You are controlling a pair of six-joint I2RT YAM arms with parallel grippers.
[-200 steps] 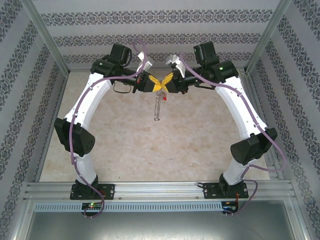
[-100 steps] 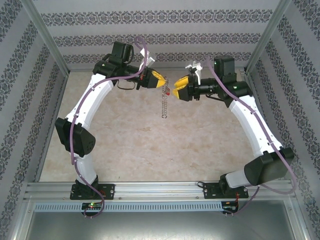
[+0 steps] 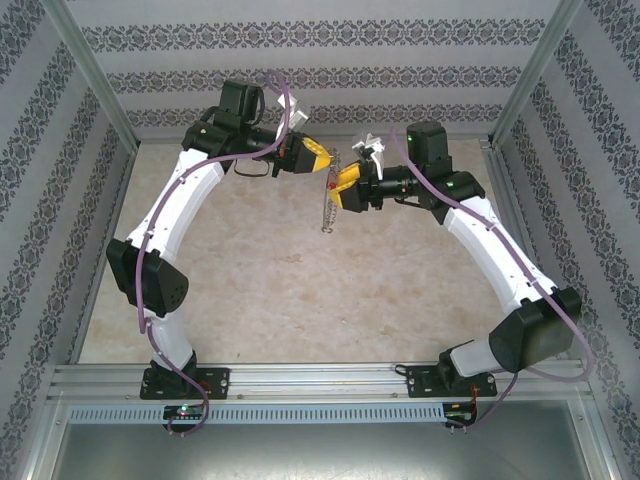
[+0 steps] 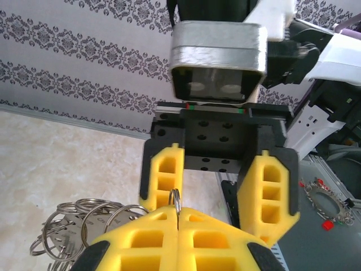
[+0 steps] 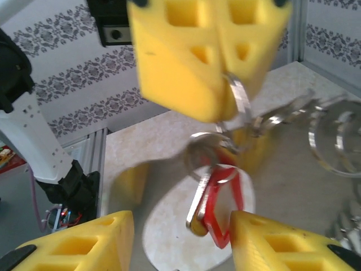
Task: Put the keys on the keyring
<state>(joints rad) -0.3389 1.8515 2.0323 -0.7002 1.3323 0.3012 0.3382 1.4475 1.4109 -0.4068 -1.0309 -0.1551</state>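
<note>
Threading step, seemingly near its end: over the desk (image 3: 250, 290) the left pincer (image 3: 311, 157) is clenched on the top of the keyring (image 3: 327, 205), whose loop dangles below it; the right pincer (image 3: 346, 186), just beside the left pincer, stands released astride the red key (image 5: 221, 206) hanging beneath the left pincer. Next: confirm the key is threaded; small fringe rings (image 4: 73, 223) crowd the spot
</note>
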